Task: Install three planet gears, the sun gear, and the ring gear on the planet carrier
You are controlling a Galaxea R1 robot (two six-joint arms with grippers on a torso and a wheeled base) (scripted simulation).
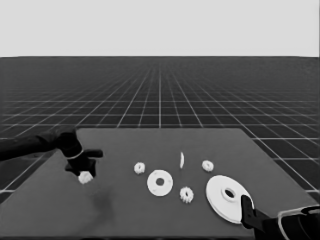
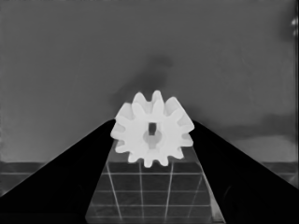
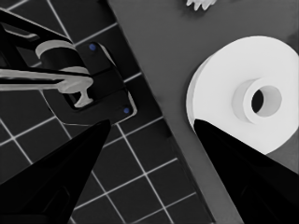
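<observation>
The left gripper (image 1: 85,172) is over the table's (image 1: 125,210) left end, fingers closed against the sides of one small gear (image 2: 153,129), which sits clamped between them. The right gripper (image 3: 149,140) waits at the near right corner, fingers spread wide with nothing between them; one finger overlaps the near edge of the larger round part (image 1: 227,197). The smaller round part (image 1: 160,183) lies mid-table, nothing on it. Count: four gears in all, one held, three loose around the smaller round part at (image 1: 139,168), (image 1: 186,194) and (image 1: 207,165). One thin white piece (image 1: 182,160) stands on edge just behind the smaller round part.
</observation>
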